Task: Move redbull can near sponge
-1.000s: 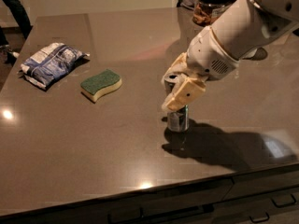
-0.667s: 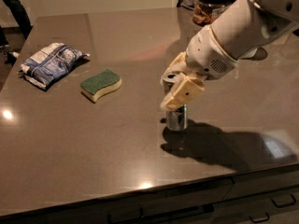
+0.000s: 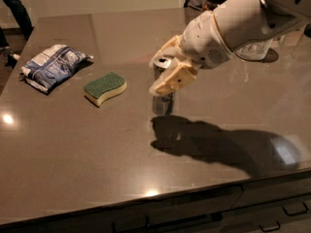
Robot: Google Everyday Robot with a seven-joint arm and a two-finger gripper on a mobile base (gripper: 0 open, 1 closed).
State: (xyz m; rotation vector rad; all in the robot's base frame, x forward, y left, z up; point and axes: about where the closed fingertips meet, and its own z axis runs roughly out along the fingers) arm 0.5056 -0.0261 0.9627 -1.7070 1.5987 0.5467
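redbull can (image 3: 163, 103) upright, top up | claw (image 3: 164, 73) clamped on it | perhaps lifted | sponge (image 3: 104, 87) near, apart

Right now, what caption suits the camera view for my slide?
Gripper shut on the upright redbull can, some way from the sponge.

The scene is recorded by a single camera, set high beyond the near edge of the surface (image 3: 97, 149) and tilted down across it toward the far wall. The surface is taken in at fairly close range, with its near edge and drawer fronts included at the bottom. The claw (image 3: 164, 69), clasped about the redbull can (image 3: 163, 103), is framed just right of centre, with its arm reaching in from the upper right.
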